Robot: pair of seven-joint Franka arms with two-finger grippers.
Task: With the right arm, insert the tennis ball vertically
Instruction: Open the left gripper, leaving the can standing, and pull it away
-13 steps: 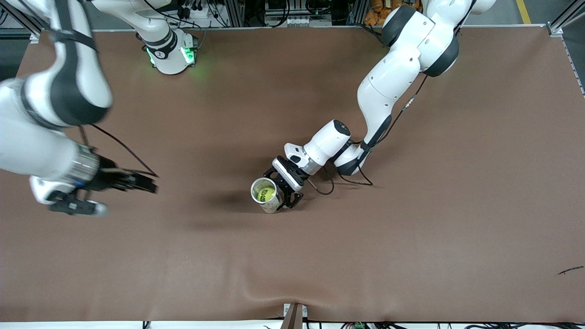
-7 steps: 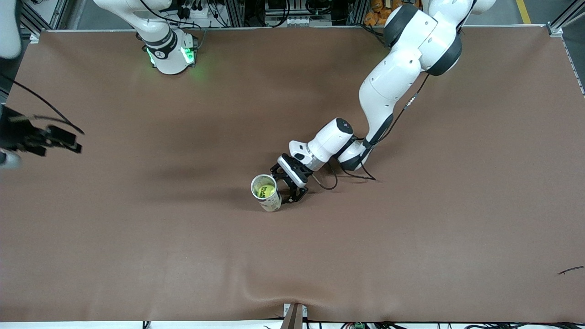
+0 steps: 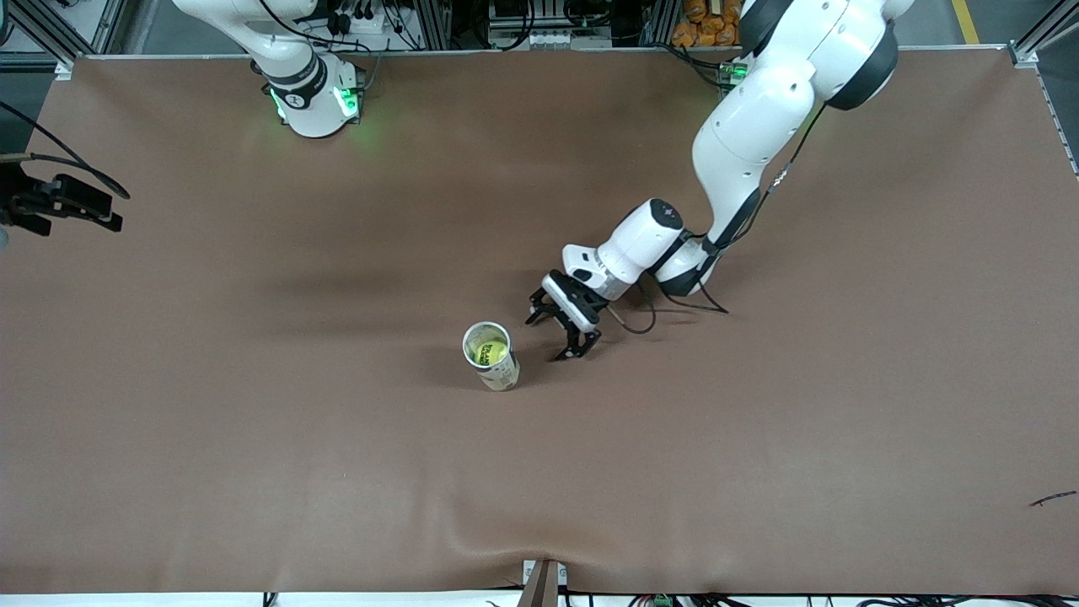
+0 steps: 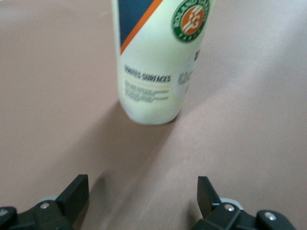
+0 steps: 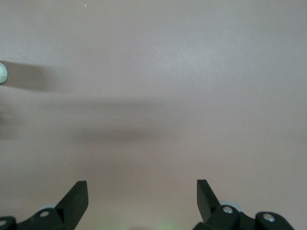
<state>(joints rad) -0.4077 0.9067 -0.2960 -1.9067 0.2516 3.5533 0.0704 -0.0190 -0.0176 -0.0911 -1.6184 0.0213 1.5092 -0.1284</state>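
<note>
Half of the tennis ball [image 3: 489, 352] is hidden inside the upright can [image 3: 491, 357]. Left gripper [image 3: 563, 331] is spread wide beside it; right gripper [image 3: 63, 202], partly cropped, gapes too.

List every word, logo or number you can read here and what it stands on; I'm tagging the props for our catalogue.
"ROLAND GARROS": round green and orange emblem on the tennis ball can.
"TOUTES SURFACES": bold line on the can's pale label; the finer print beneath it is too blurred to read.
Dark print on the tennis ball inside the can: too small to read.
Right wrist view: no text.
</note>
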